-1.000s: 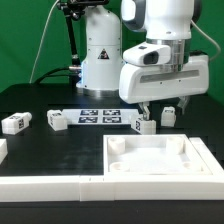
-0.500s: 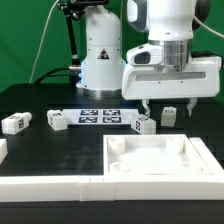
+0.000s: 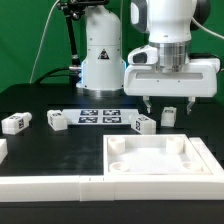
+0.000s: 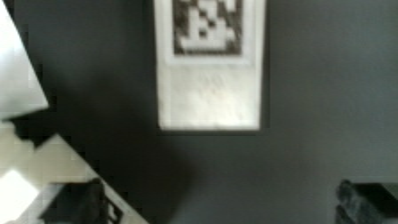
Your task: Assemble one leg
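Several small white legs with tags lie on the black table: two at the exterior view's left (image 3: 13, 123) (image 3: 57, 121), one near the middle (image 3: 142, 124), and one to its right (image 3: 170, 116). My gripper (image 3: 169, 103) hangs open and empty just above that right leg, not touching it. In the wrist view a white oblong leg (image 4: 212, 75) with a tag at one end lies ahead of the gripper (image 4: 222, 203). The dark fingertips (image 4: 80, 205) stand wide apart at the frame's edge.
The marker board (image 3: 100, 116) lies behind the legs. A large white square tray (image 3: 112, 150) with a raised rim sits at the front right. A long white bar (image 3: 45, 186) lies along the front left. The robot base (image 3: 100, 50) stands at the back.
The gripper has moved toward the exterior view's right. The parts have not moved.
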You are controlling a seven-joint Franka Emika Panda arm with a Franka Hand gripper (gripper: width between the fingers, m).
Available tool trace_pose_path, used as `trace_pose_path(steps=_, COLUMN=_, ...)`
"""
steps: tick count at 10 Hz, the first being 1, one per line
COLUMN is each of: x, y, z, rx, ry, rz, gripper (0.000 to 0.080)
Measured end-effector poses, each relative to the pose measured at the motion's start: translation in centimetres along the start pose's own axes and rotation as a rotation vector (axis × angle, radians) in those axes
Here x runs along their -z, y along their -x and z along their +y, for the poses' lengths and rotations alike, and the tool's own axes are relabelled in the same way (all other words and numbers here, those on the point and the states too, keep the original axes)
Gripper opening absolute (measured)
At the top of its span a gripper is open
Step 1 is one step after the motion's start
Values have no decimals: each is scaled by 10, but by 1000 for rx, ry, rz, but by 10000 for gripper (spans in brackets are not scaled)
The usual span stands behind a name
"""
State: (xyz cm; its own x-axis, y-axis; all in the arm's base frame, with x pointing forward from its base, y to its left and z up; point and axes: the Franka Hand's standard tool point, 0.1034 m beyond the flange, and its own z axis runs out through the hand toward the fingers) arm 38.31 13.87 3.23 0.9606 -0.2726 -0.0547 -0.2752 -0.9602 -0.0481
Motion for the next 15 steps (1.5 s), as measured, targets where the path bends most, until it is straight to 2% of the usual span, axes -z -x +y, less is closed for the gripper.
trace_pose_path(steps=1, x=-2, y=5, z=1, rx=5, ry=3, rz=-3, gripper=649)
trace_pose_path(steps=4, x=-2, y=5, z=2, rx=24, ry=8, rz=-17, gripper=649)
trace_pose_path(steps=5, x=-4, y=8, z=9, rx=52, ry=35, rz=-116, gripper=649)
trace_pose_path(steps=6, x=-5, y=-2, z=7, rx=42, ry=27, rz=-158, gripper=649)
trace_pose_path(steps=12, x=-4, y=6, z=6, rx=31, ry=101, rz=-649, gripper=649)
trace_pose_path(steps=14, x=-9, y=9, z=8, rx=23, ry=122, rz=-779, gripper=649)
trace_pose_path(steps=15, x=-12, y=9, z=8, rx=22, ry=122, rz=-782, gripper=649)
